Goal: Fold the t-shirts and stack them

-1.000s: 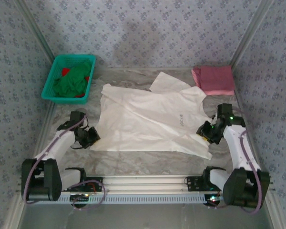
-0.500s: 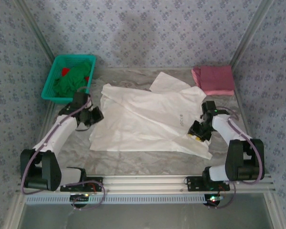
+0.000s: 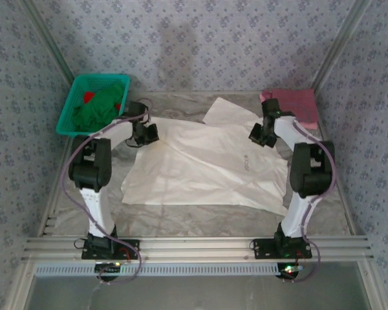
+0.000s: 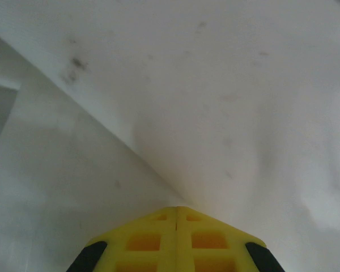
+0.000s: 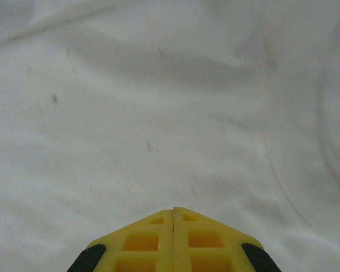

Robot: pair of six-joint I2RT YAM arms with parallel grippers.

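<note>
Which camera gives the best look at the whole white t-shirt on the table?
Top external: the cream-white cloth t-shirt lies spread, outline and sleeves visible. The left and right wrist views give close patches of its cloth, with creases and small specks.

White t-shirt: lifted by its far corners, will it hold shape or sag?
Likely floppy: the white t-shirt lies flat with soft creases, so its middle would probably sag. Probably light and thin: a fine ridge of cloth runs to the shut left gripper.

Blue-grey patterned walls are enclosing the grey marbled worktop; soft, even light is falling.
</note>
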